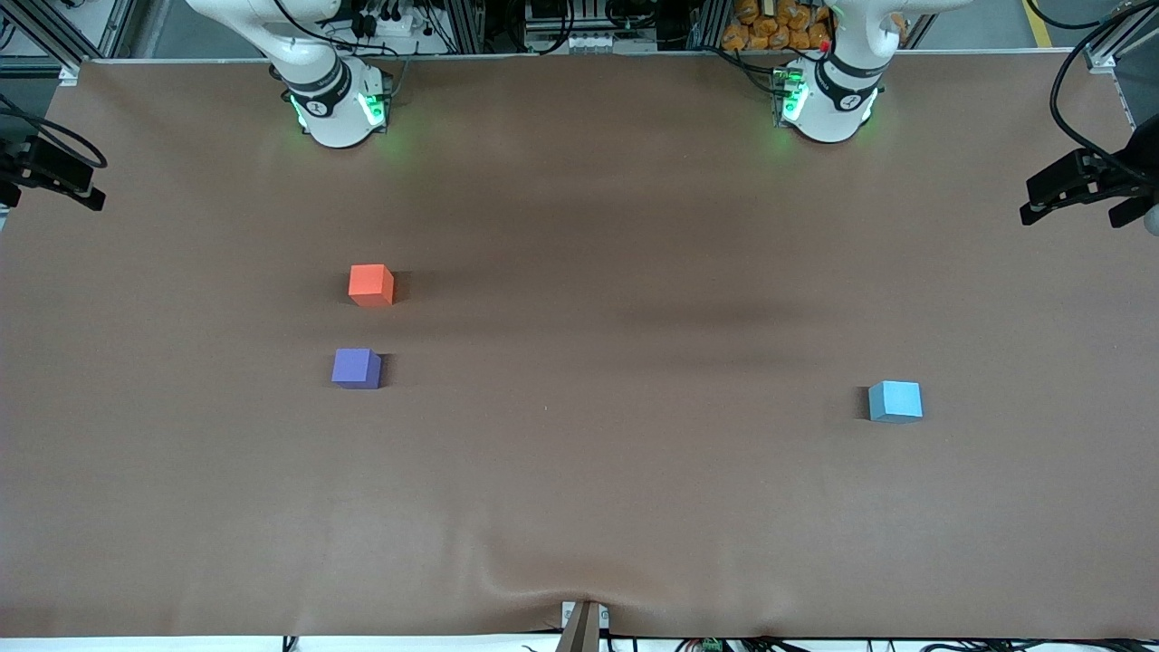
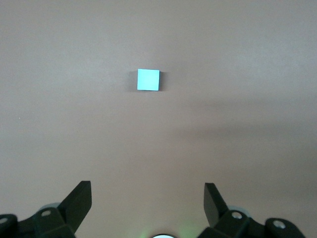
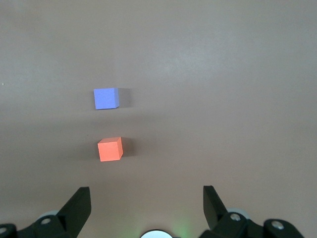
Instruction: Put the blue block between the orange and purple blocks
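Observation:
The blue block (image 1: 895, 401) sits alone on the brown table toward the left arm's end; it also shows in the left wrist view (image 2: 148, 80). The orange block (image 1: 370, 285) and the purple block (image 1: 356, 369) sit toward the right arm's end with a small gap between them, the purple one nearer the front camera. Both show in the right wrist view, orange (image 3: 110, 149) and purple (image 3: 106, 98). My left gripper (image 2: 147, 191) is open and empty, high above the table short of the blue block. My right gripper (image 3: 147, 193) is open and empty, high above the table short of the orange block.
The brown table cover (image 1: 579, 471) has a wrinkle at its near edge. Both arm bases (image 1: 337, 104) (image 1: 828, 100) stand along the edge farthest from the front camera. My black grippers (image 1: 1082, 186) (image 1: 45, 167) stick in at the two ends.

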`<state>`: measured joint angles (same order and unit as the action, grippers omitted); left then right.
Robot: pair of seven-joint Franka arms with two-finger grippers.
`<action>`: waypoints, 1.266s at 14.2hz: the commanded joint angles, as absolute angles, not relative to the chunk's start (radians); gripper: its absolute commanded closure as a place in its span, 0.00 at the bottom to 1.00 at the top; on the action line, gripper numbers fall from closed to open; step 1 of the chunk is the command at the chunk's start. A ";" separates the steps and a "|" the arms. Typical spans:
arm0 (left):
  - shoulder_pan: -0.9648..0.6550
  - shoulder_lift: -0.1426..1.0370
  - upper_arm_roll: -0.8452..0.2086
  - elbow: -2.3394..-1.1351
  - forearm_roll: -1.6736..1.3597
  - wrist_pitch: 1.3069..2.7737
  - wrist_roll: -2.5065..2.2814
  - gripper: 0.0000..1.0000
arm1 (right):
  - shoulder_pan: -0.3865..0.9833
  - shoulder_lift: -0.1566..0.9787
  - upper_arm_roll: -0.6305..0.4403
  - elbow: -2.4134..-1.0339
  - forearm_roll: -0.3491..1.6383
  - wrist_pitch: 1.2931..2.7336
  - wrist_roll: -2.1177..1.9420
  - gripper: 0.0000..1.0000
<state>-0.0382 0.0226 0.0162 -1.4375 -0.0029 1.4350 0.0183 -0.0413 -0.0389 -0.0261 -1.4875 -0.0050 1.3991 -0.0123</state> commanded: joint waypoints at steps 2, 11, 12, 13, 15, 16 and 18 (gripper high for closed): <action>-0.028 0.015 0.003 -1.434 0.006 1.425 0.020 0.00 | -0.054 -0.051 -0.018 -1.488 -0.014 1.390 -0.005 0.00; -0.011 0.104 0.011 -1.564 0.008 1.466 -0.031 0.00 | -0.054 -0.051 -0.018 -1.488 -0.012 1.391 -0.005 0.00; -0.009 0.113 0.011 -1.601 0.008 1.511 -0.029 0.00 | -0.054 -0.051 -0.018 -1.488 -0.012 1.391 -0.005 0.00; -0.003 0.118 0.011 -1.647 0.008 1.564 -0.029 0.00 | -0.054 -0.051 -0.018 -1.488 -0.012 1.391 -0.005 0.00; 0.002 0.139 0.009 -1.742 0.006 1.707 -0.025 0.00 | -0.054 -0.051 -0.018 -1.488 -0.012 1.391 -0.005 0.00; 0.002 0.161 0.009 -1.768 0.006 1.771 -0.025 0.00 | -0.054 -0.051 -0.018 -1.488 -0.012 1.391 -0.005 0.00; 0.000 0.247 0.008 -1.764 0.006 1.872 -0.017 0.00 | -0.054 -0.051 -0.018 -1.488 -0.012 1.390 -0.005 0.00</action>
<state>-0.0061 0.1966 0.0175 -1.7528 -0.0013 1.7904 -0.0180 -0.0417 -0.0389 -0.0265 -1.4874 -0.0050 1.3987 -0.0122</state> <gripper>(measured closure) 0.000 0.000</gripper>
